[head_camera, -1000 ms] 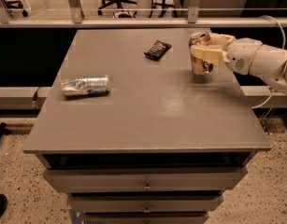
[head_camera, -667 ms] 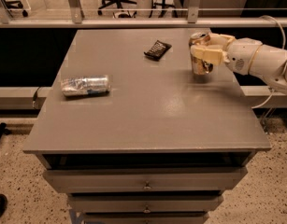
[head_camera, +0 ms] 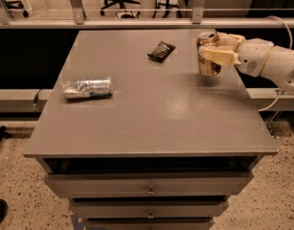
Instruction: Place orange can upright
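Orange-copper and shiny, the metal drink can (head_camera: pixel 209 67) stands upright at two o'clock on the grey table (head_camera: pixel 151 119); we see the cream gripper (head_camera: pixel 214 51) clenched round its upper half, presumably steadying it so it settles without tipping.

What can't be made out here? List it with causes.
Camera view:
Orange can: partly hidden by the gripper clamped on it near the table's right edge.
Can's base: contact with table unclear in shadow.
Dark packet: print too small.
Arm: cut off at right edge.
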Controlling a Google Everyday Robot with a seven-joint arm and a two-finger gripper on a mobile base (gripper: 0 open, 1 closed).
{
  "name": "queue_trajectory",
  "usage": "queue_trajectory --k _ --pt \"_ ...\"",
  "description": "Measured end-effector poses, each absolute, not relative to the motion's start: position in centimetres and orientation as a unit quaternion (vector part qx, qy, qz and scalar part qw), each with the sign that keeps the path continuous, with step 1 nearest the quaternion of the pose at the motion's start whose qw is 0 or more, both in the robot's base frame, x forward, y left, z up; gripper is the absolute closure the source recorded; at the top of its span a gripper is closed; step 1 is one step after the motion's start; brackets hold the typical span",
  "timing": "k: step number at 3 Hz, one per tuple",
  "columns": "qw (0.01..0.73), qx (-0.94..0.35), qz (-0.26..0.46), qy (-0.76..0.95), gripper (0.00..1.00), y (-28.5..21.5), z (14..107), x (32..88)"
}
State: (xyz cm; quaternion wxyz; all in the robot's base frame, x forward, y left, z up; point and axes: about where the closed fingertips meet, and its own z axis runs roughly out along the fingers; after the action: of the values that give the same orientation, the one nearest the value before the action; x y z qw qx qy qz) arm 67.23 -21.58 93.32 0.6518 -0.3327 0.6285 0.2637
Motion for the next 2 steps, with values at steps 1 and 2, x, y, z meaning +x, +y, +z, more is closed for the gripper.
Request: queue_trajectory --k 1,2 --pt "0.657 -0.334 0.299 0.606 1.00 -21.76 93.07 66.73" --pt "0.658 -0.335 0.324 0.592 1.00 -21.27 92.55 66.44"
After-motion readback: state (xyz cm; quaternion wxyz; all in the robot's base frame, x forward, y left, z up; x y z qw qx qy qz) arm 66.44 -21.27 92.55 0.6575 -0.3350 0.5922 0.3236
